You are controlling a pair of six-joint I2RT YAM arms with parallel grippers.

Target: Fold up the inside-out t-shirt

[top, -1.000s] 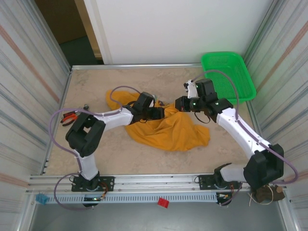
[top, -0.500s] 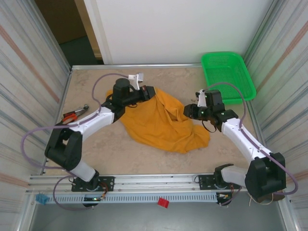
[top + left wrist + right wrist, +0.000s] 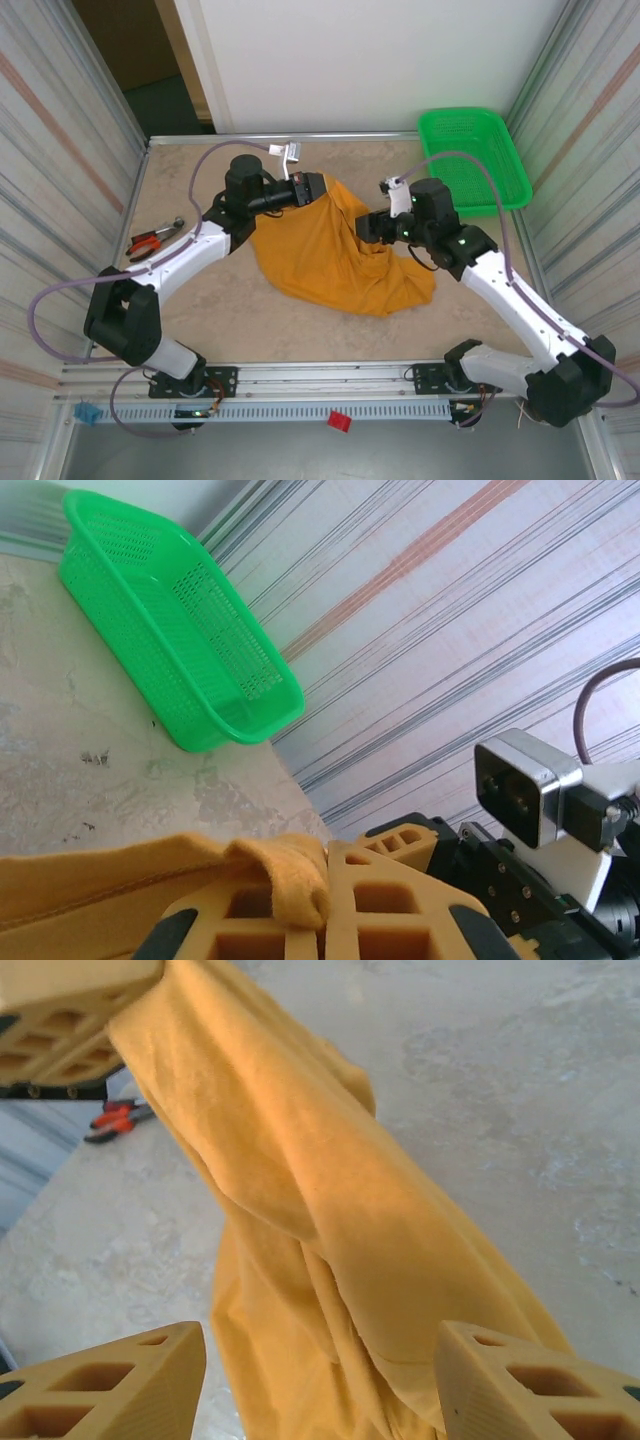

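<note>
The inside-out t-shirt (image 3: 335, 255), mustard yellow, hangs in a stretched drape from my left gripper down to the table in the middle. My left gripper (image 3: 312, 188) is shut on a folded edge of the shirt (image 3: 285, 880) at its far left corner, its fingers (image 3: 390, 900) pressed together around the cloth. My right gripper (image 3: 368, 228) hovers over the shirt's right side, open. In the right wrist view its fingers (image 3: 110, 1385) stand wide apart with the hanging cloth (image 3: 330, 1230) below and between them, apart from both. The left gripper (image 3: 65, 1015) holds the shirt's top corner there.
A green plastic basket (image 3: 472, 155) stands at the far right corner of the table, and appears as the basket (image 3: 180, 650) in the left wrist view. Red-handled pliers (image 3: 150, 240) lie at the left edge. Striped walls close both sides.
My left gripper closed on the shirt's edge and carried it up toward the far left, stretching the cloth. My right gripper opened, let go of the shirt and stayed over it.
</note>
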